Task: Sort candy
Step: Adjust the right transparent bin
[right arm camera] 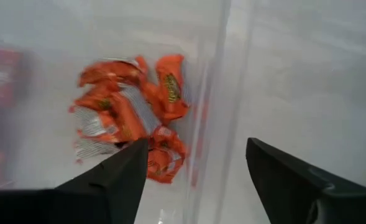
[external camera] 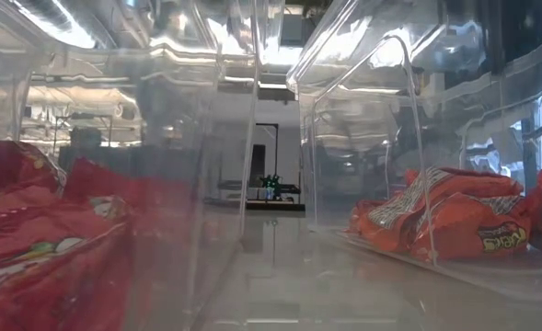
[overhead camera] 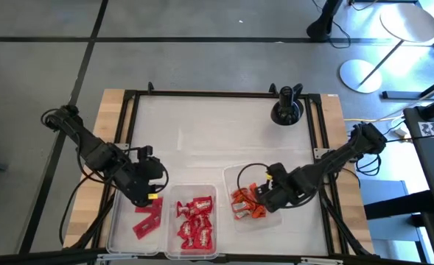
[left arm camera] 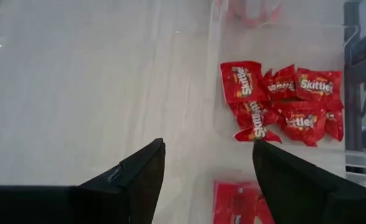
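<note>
On the white table (overhead camera: 217, 132), near its front edge, three clear bins in a row. Lots of bare table behind the bins, back to the black stand (overhead camera: 286, 110) by the far edge.

Left arm bent in from the table's left side, left gripper (overhead camera: 149, 193) high over the left bin (overhead camera: 121, 221), fingers (left arm camera: 139, 171) apart, nothing between them. Right arm stretched in from the table's right side, right gripper (overhead camera: 255, 197) over the right bin (overhead camera: 235, 177), close to its wall, fingers (right arm camera: 123, 168) spread wide, holding nothing.

In the left bin, flat red bars (overhead camera: 149, 218) under the left gripper. In the middle bin (overhead camera: 174, 246), a heap of small red packets (overhead camera: 194, 221) with white marks. In the right bin, orange pieces (overhead camera: 245, 206) piled together, right beneath the right gripper.

From the left wrist, white letters easy to read on the red packets (left arm camera: 282, 102). From the right wrist, silver ends plain on the orange pieces (right arm camera: 130, 112), beside the clear bin wall. From the low view, bin walls up close, with orange pieces (external camera: 455, 225) behind one wall; the right gripper at the top right edge.
</note>
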{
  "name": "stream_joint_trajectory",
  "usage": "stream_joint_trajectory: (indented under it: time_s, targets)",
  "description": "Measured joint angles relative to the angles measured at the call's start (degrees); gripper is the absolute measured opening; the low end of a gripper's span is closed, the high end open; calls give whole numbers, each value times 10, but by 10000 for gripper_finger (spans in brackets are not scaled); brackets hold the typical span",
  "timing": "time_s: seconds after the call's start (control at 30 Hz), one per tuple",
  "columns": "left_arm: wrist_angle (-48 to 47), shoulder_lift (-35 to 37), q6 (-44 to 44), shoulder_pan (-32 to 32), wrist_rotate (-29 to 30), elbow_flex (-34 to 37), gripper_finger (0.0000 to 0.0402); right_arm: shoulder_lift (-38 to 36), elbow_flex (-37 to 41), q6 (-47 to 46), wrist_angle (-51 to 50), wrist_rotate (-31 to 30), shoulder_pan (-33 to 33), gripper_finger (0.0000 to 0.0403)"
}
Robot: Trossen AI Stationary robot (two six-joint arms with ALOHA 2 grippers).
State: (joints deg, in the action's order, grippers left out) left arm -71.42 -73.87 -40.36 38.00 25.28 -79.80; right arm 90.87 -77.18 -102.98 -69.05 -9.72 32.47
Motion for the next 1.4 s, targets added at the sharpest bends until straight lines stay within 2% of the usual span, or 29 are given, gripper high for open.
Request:
stream_joint_trajectory:
  time_s: [0.17,0.27,0.37,0.47,0.53,0.77,1.07,1.2,1.4]
  targets:
    - [0,0,-1,0,0,5,233,0,73,-5,82,22,-4,244]
    - [1,0,-1,0,0,5,233,1,96,-5,119,26,-3,207]
    - [1,0,-1,0,0,5,233,0,102,-5,127,28,-3,139]
    - [1,0,-2,0,0,5,233,0,103,-7,124,23,-2,45]
    - [1,0,-11,0,0,5,233,0,103,-13,125,3,-2,14]
    - [1,0,-10,8,5,5,233,1,84,-73,119,-24,13,7]
    - [0,0,11,8,27,5,233,25,28,-235,116,-67,113,3]
    - [0,0,28,8,28,5,233,70,1,-248,120,-47,118,3]
    - [0,0,29,8,28,5,233,125,-37,-250,132,-55,105,2]
